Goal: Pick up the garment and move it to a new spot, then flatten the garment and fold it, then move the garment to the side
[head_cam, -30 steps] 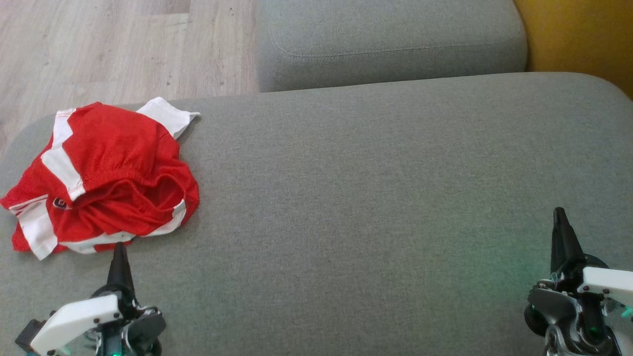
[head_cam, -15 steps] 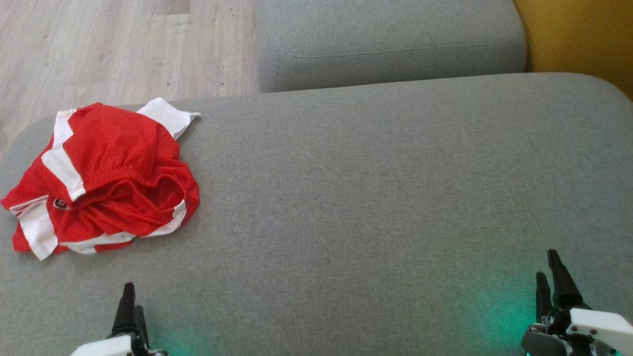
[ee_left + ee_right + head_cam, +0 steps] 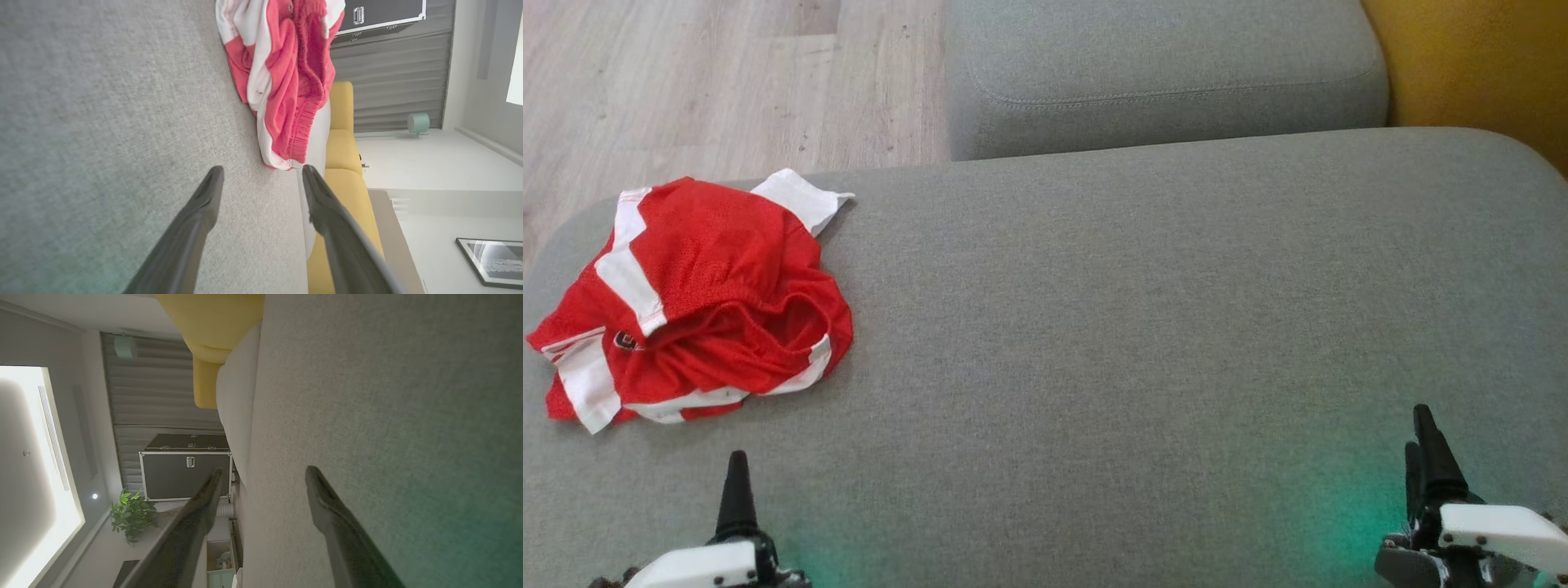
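The garment [image 3: 694,302], red shorts with white stripes, lies crumpled at the far left of the grey cushion [image 3: 1143,310]. My left gripper [image 3: 737,490] sits at the bottom left, a short way in front of the garment's near edge and apart from it. The left wrist view has its fingers [image 3: 261,169] spread open with nothing between them, and the garment [image 3: 282,81] just beyond the tips. My right gripper [image 3: 1421,453] stands at the bottom right over bare cushion. Its fingers [image 3: 263,469] are also apart and empty.
A second grey cushion [image 3: 1168,73] lies behind the first. Wooden floor [image 3: 686,82] shows at the upper left and a yellow seat [image 3: 1486,65] at the upper right. The right wrist view takes in a black case [image 3: 186,471] and a plant [image 3: 130,514].
Both grippers have drawn back toward the view's bottom edge and gone from shut to open. The left tip has left the garment's near edge. The garment lies as before.
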### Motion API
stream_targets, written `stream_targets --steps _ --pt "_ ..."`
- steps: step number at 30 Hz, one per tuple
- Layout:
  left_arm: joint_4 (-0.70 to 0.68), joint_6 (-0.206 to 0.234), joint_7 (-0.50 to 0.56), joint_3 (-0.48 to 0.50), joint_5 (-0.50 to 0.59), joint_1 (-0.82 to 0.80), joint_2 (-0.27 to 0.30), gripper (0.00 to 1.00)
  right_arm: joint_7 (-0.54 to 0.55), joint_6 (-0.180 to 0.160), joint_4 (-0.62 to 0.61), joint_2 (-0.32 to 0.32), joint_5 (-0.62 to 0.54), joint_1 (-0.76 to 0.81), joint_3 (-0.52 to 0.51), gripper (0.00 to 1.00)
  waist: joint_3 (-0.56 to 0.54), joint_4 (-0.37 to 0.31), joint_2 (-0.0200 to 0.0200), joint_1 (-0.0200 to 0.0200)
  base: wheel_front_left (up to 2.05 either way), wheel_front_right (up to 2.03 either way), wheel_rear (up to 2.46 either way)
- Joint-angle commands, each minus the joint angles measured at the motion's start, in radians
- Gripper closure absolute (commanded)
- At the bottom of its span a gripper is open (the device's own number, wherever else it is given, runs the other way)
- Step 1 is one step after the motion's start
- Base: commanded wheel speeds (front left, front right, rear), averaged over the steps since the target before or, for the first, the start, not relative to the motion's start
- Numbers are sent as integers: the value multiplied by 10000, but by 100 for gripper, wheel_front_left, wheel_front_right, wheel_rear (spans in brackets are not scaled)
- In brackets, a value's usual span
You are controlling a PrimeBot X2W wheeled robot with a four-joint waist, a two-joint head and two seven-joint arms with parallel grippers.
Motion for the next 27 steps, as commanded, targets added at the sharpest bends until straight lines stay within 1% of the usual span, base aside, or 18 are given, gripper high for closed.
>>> stream_targets --steps 1,11,27 --pt "-418 52 -98 -29 320 -271 58 0 -123 -1 -379 -44 -307 -375 70 0 -12 5 -1 0 0 0 0" --pt "-939 386 -420 -346 2143 -151 64 0 -446 -2 -719 -40 -2246 -265 199 0 -117 65 -1 0 0 0 0" --pt "-1452 827 -889 -773 4371 30 73 0 -919 -3 -1105 -51 -4424 -178 712 0 -295 124 -1 0 0 0 0"
